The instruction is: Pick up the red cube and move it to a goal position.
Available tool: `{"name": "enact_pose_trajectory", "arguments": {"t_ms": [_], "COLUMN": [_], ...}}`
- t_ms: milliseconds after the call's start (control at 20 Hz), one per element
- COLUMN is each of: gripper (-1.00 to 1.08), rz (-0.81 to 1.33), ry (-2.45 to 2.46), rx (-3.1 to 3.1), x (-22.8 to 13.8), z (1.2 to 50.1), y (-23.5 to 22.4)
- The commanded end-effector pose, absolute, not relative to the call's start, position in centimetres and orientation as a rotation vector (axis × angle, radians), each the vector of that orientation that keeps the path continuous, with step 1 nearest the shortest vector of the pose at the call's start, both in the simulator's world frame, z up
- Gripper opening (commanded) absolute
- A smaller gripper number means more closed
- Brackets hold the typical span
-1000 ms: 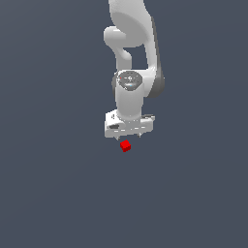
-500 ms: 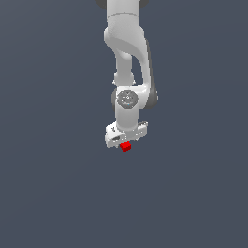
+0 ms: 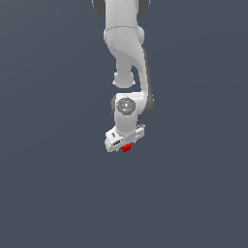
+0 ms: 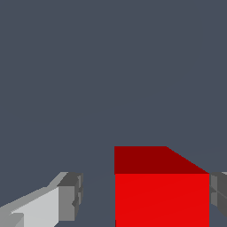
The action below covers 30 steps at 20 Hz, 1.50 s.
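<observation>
The red cube (image 3: 126,147) shows only as a small red patch under the white hand in the exterior view, which hides most of it. My gripper (image 3: 124,147) is down around it. In the wrist view the red cube (image 4: 162,190) sits between the two grey fingertips. It lies close against one fingertip (image 4: 218,195), while a clear gap separates it from the other fingertip (image 4: 71,197). The gripper (image 4: 144,195) is open and off-centre over the cube.
A plain dark grey-blue surface surrounds the cube in both views. No other object and no goal marker shows.
The hand has come down over the cube, which was fully visible below the fingers one second ago. The cube has stayed in place.
</observation>
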State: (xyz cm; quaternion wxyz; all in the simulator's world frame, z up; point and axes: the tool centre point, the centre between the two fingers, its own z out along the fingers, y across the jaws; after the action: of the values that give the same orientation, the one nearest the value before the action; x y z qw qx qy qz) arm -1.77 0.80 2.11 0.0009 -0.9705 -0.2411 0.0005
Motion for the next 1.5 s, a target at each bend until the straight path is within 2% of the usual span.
{"name": "enact_pose_trajectory", "arguments": {"t_ms": [0,800,1150,1450], "gripper": [-1.00,-1.00,-1.00,-1.00], "rz": [0.000,-0.001,-0.001,0.000], "ry": [-0.765,-0.765,-0.766,-0.766], "rx": [-3.046,-3.046,-3.047,-3.047], "x": [-1.7,-1.8,-2.3,-3.0], "z": [2.0,2.9,6.3,11.4], "y": [0.8,0.9,1.3,1.9]}}
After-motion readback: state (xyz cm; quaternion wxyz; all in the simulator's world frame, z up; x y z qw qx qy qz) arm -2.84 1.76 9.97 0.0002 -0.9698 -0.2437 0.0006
